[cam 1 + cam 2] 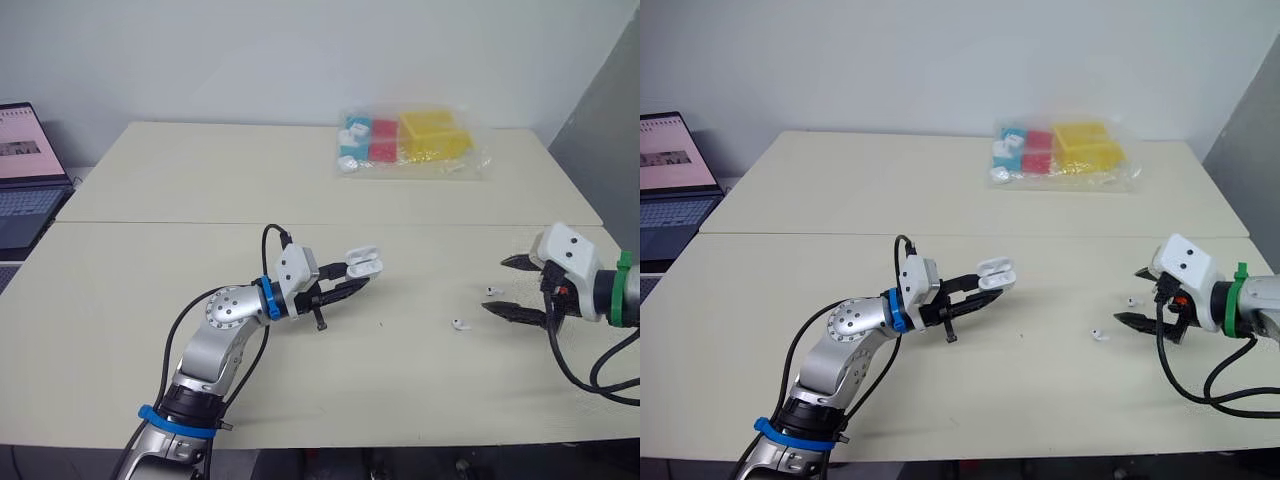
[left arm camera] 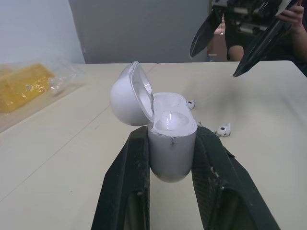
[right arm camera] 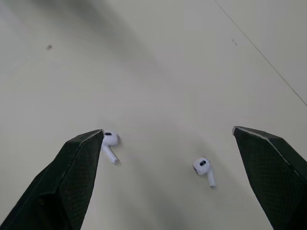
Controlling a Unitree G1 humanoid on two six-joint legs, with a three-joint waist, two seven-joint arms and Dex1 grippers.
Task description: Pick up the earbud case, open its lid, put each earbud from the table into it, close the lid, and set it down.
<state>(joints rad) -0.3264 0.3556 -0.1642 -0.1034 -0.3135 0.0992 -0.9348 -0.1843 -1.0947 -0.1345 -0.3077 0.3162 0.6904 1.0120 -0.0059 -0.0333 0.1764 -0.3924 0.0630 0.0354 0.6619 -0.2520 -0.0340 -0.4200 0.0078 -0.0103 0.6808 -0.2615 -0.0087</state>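
Observation:
My left gripper [image 1: 357, 274] is shut on the white earbud case [image 1: 363, 262], holding it above the middle of the table. In the left wrist view the case [image 2: 171, 143] sits between the black fingers [image 2: 125, 182] with its lid [image 2: 125, 96] swung open. Two white earbuds lie on the table to the right: one [image 1: 493, 291] seen between the fingers of my right gripper [image 1: 497, 286], the other [image 1: 461, 324] just left of its near finger. The right gripper is open and well above the table. In the right wrist view both earbuds [image 3: 109, 140] [image 3: 204, 166] lie between the spread fingers.
A clear plastic bag of coloured blocks [image 1: 410, 140] lies at the far side of the table. A laptop [image 1: 25, 170] stands off the table's left end. A seam [image 1: 200, 223] crosses the tabletop. A person's hand [image 2: 293, 13] is behind the right gripper.

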